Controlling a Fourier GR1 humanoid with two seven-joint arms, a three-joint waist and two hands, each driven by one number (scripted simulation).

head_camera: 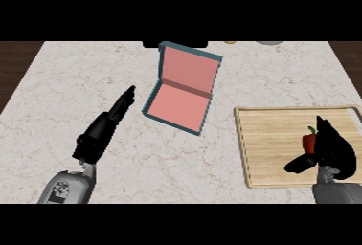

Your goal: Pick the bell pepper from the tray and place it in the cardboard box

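On wooden tray (268, 143), red bell pepper (309, 142) touching right hand (331, 150)

Left hand (106, 125): I see it at the view's left, fingers straight, pointing up and right, holding nothing.
Right hand (329, 148): at the lower right, I see the thumb spread left, the fingers extended upward.

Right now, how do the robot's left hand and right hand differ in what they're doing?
The left hand lies over the bare marble counter with fingers straight, pointing toward the open box; the right hand is over the wooden tray. The left hand touches nothing, while the right hand sits against the red bell pepper, partly hiding it, thumb spread out. Both are black hands on grey forearms entering from the lower edge.
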